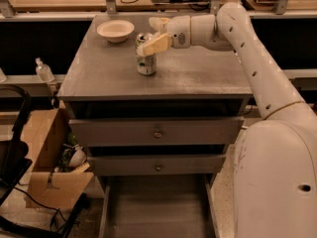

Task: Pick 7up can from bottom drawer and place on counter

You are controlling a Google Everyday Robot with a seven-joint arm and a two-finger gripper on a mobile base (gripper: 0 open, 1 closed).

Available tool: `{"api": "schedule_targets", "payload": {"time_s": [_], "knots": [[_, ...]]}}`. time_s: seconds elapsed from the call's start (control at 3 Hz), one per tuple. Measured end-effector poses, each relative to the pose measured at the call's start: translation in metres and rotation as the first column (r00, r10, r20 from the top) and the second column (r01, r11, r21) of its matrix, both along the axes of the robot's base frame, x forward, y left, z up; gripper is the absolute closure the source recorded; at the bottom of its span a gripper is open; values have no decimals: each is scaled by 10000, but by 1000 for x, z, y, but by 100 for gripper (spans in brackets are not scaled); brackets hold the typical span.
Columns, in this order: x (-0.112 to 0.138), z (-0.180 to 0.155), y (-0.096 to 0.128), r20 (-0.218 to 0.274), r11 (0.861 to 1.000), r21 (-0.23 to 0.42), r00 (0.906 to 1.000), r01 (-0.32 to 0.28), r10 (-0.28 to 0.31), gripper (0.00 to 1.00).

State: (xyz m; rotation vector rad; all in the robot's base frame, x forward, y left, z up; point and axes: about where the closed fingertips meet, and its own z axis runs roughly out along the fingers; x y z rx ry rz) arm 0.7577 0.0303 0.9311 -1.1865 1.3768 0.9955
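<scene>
One green-and-white aluminium 7up can [146, 62] stands upright on your matte grey worktop [208, 73]; the white gripper [146, 35] sits at its top (the jaws are open and do not clench it).

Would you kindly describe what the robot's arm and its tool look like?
The arm is smooth and white, built of rounded tubular segments with small dark dots along one side and no loose cables showing. The tool, over the counter at the 7up can, is a yellowish cream.
</scene>
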Motion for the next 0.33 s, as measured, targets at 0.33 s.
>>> {"api": "schedule_targets", "payload": {"time_s": [0.33], "knots": [[0,0,0,0,10000,0,10000,0,0,0]]}}
